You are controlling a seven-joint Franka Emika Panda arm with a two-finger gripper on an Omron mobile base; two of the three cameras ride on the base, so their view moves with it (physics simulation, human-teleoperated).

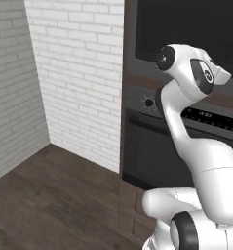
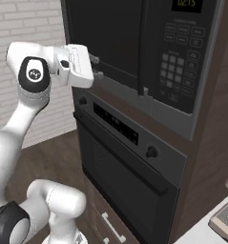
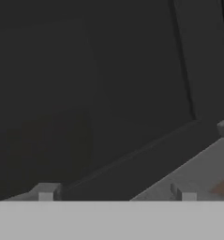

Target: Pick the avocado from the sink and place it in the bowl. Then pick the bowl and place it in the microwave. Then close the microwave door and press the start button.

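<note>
Microwave sits built into the dark cabinet column, its door with the black glass window swung shut. Below it the oven shows a knob and display strip. Up against the door's lower edge hovers the gripper, fingers apart, holding nothing.

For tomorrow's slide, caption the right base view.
White arm's open gripper reaches the closed microwave door, above the oven.

White brick walls, dark wood floor
</note>
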